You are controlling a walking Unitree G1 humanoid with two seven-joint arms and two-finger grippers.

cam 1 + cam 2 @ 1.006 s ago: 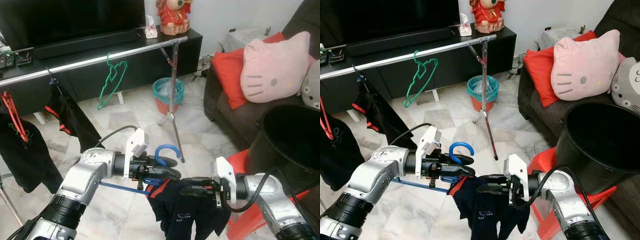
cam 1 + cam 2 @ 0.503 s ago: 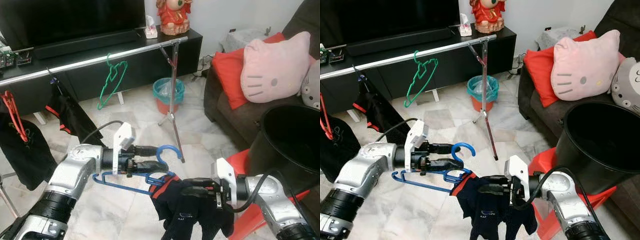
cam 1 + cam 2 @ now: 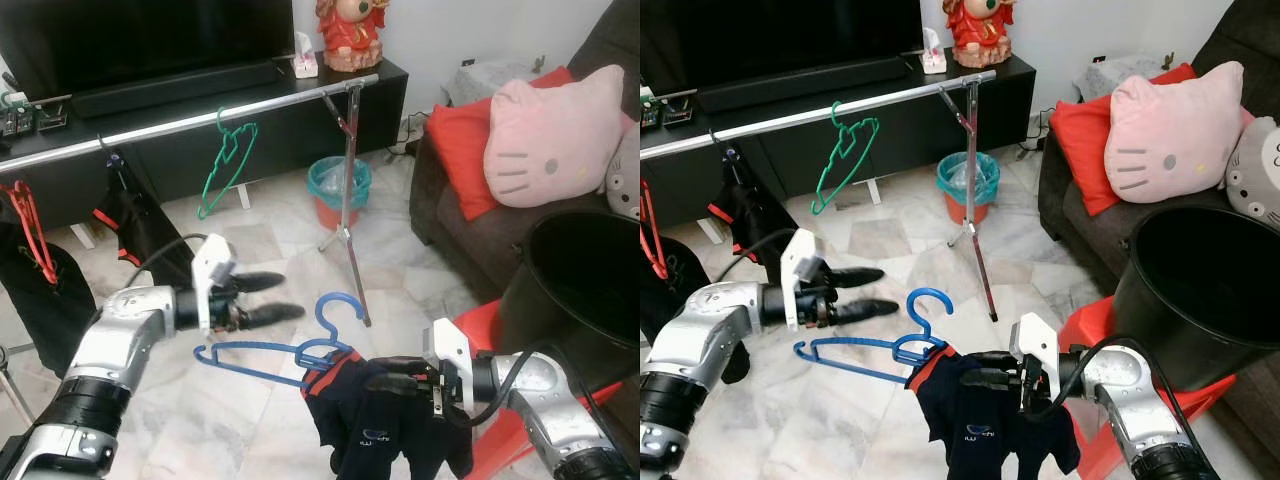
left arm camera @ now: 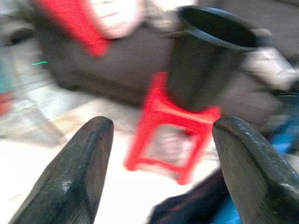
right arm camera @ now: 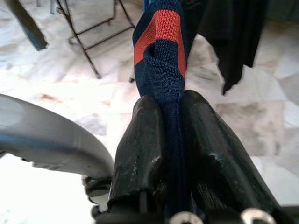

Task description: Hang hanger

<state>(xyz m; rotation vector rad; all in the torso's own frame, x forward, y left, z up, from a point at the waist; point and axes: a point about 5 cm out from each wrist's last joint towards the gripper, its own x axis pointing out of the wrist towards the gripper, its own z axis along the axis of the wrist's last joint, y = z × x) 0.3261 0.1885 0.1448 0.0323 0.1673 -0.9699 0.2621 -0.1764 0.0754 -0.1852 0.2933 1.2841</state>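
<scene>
Clamping the navy garment (image 5: 161, 65) by its red-striped collar, the right gripper (image 3: 395, 381) has its two fingers pressed together on the fabric, as the right wrist view shows. The garment hangs from the right end of the blue hanger (image 3: 285, 345), which sits low in front of the robot with its hook pointing up. The left gripper (image 3: 262, 298) is just above and left of the hanger, fingers spread wide and apart from the frame; the left wrist view, though blurred, appears to show nothing between them. Behind, a silver clothes rail (image 3: 190, 122) spans the room in front of a black TV cabinet (image 3: 300, 110), carrying a green hanger (image 3: 225, 160) and dark clothing (image 3: 140, 235). A black bucket (image 3: 1200, 275) stands on a red stool (image 3: 1090, 330) beside the sofa (image 3: 1085, 220), which holds a pink cat cushion (image 3: 1175, 125).
</scene>
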